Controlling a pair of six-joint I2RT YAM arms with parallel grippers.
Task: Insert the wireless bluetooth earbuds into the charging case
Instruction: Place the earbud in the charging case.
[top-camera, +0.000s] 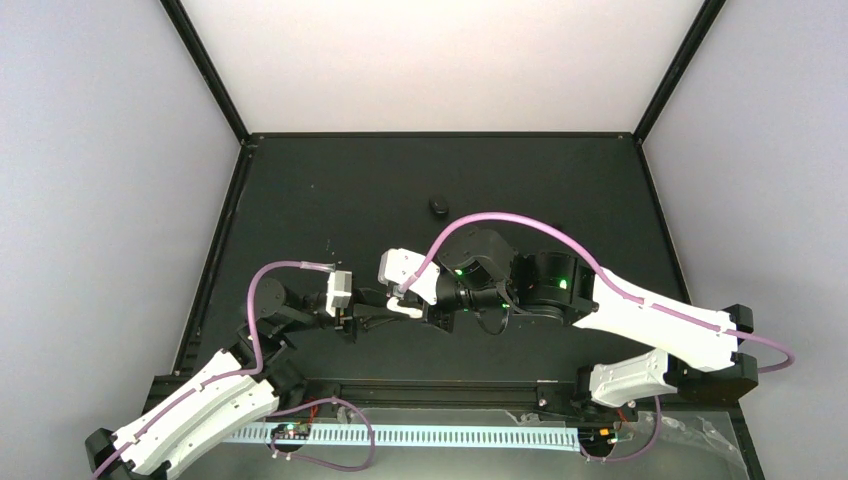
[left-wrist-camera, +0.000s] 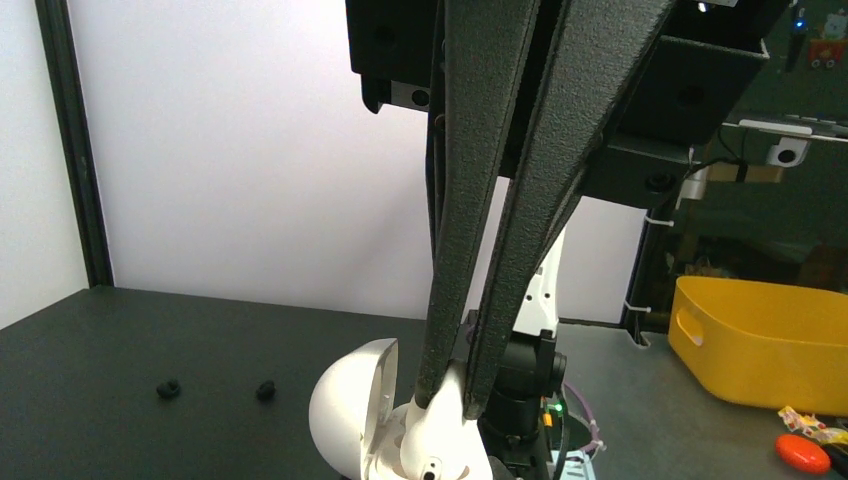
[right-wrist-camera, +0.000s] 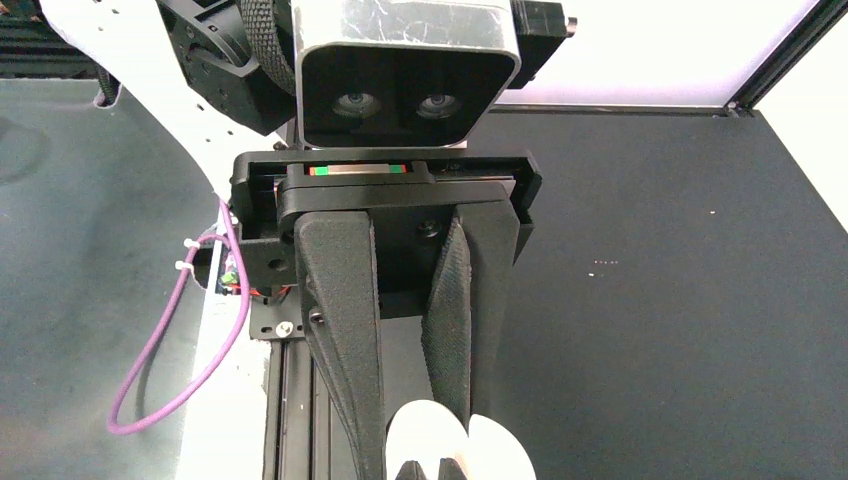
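The left gripper (left-wrist-camera: 447, 402) pinches a white earbud (left-wrist-camera: 430, 452) at the mouth of the open charging case (left-wrist-camera: 348, 412).

No text, label, brand, number or sign can be read in any of the views. The markings on the small circuit board (left-wrist-camera: 826, 45), at five o'clock in the left wrist view, are too small to be made out. The green and red strip (right-wrist-camera: 360, 170) under the camera housing (right-wrist-camera: 408, 70), at twelve o'clock in the right wrist view, carries no legible characters.
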